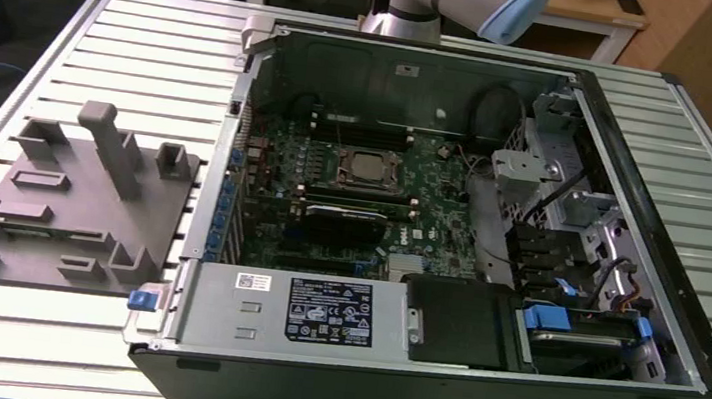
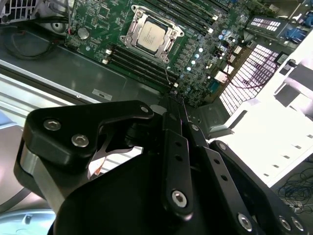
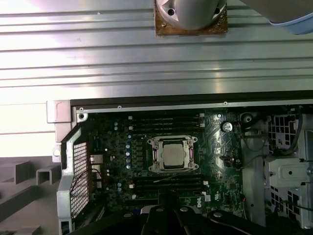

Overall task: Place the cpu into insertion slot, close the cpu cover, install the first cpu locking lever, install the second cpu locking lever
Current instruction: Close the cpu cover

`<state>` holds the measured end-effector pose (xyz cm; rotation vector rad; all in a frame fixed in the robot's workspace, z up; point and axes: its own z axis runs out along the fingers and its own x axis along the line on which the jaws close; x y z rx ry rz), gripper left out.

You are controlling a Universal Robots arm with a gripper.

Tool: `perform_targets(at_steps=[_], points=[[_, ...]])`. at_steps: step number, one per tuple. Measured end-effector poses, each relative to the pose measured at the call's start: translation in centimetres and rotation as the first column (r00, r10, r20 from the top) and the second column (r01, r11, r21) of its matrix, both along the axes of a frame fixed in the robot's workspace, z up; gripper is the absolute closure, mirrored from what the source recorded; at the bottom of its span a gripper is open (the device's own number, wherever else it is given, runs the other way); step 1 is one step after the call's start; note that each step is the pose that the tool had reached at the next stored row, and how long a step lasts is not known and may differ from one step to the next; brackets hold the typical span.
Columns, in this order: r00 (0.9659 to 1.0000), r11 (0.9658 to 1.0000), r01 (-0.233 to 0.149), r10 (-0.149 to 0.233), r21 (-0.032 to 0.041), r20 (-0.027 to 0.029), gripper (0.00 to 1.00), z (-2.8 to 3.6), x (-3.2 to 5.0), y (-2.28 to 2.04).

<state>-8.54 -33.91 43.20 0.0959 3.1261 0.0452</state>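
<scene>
Shut and empty over the far edge of the case (image 1: 480,59), the gripper (image 2: 172,100) could descend skewed and bend the cpu cover (image 2: 131,37) around the cpu (image 2: 150,35)

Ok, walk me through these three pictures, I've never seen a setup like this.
It is one robot arm by an open computer case lying on a ribbed metal table, beside a grey plastic tray. The exterior view looks at it all from off the arm. Both wrist views come from cameras riding on the arm, looking past its black gripper at the green board. The silver chip sits on the board inside a metal frame. The gripper looks closed and holds nothing.
</scene>
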Motion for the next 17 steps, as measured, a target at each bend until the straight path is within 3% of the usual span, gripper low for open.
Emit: perform_targets(at_steps=[17], points=[[1.0,1.0,0.0,0.0,0.0002,0.0002,0.9,-0.43,0.0,0.0]])
